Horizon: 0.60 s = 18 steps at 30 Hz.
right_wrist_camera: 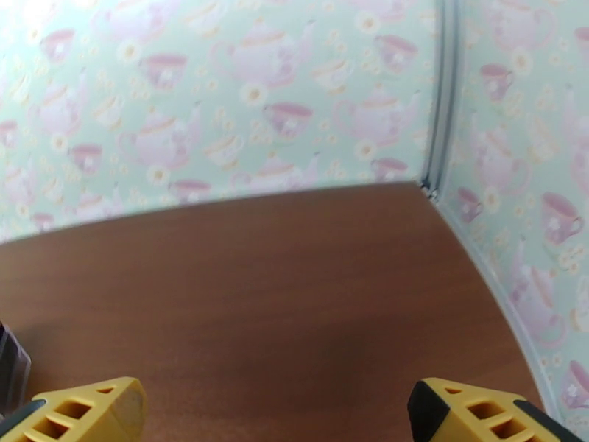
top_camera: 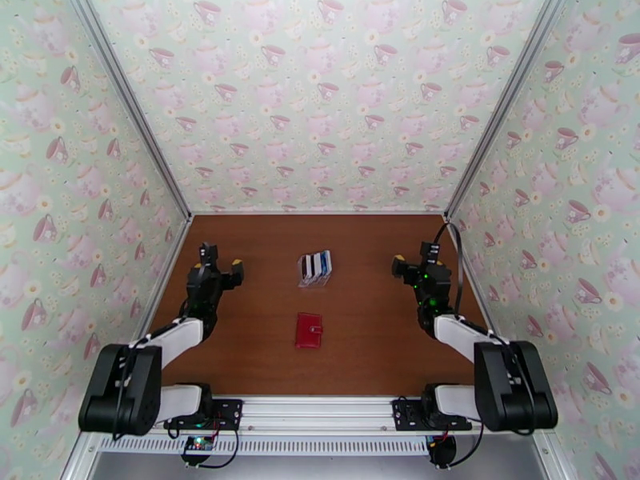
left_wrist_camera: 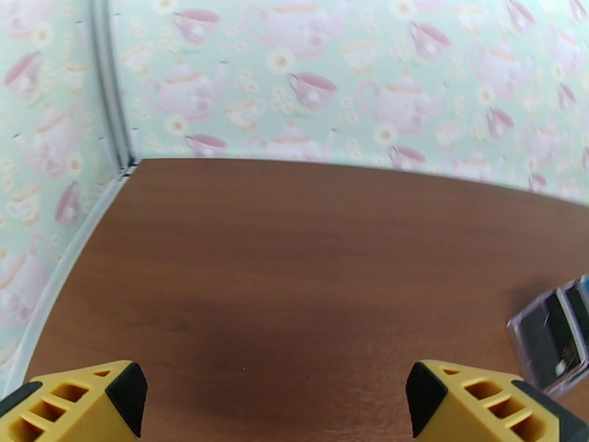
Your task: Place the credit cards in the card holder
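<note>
Overhead, a red wallet lies at the middle of the table, cards in a clear rack nearer the far edge; the left wrist view catches the rack's end; left claw and right claw gape apart.

The credit cards stand on their edges, close together in a short row, inside a clear plastic rack near the middle of the brown table. From above, black, white and blue cards can be told apart. In the left wrist view the same cards sit at the right border, a dark one in front, slightly blurred. The card holder is a small red wallet, closed and lying flat, with a small tab at its right edge. It lies on the near side of the cards, apart from them
</note>
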Each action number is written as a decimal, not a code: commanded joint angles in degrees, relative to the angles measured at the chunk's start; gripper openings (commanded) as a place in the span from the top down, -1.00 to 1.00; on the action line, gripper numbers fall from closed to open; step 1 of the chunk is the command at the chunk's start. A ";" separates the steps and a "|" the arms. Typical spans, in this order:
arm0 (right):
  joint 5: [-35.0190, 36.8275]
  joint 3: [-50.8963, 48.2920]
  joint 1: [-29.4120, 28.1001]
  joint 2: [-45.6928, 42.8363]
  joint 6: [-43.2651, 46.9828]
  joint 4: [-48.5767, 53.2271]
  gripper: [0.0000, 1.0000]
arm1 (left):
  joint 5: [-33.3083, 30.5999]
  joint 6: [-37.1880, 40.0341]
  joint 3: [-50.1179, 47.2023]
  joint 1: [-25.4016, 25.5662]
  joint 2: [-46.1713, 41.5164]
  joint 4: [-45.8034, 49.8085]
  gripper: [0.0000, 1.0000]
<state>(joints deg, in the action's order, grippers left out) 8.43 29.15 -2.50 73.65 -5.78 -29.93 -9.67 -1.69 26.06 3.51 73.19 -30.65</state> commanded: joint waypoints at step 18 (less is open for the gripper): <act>25.10 20.90 -33.70 -12.77 -18.13 50.10 -0.92 | -7.89 -20.95 14.20 24.26 -8.99 38.12 -1.00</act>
<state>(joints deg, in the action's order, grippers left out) 25.93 47.37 -30.79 59.55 -22.98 12.16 -19.73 -19.35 39.42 25.71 64.03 -0.12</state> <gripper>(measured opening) 0.969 0.999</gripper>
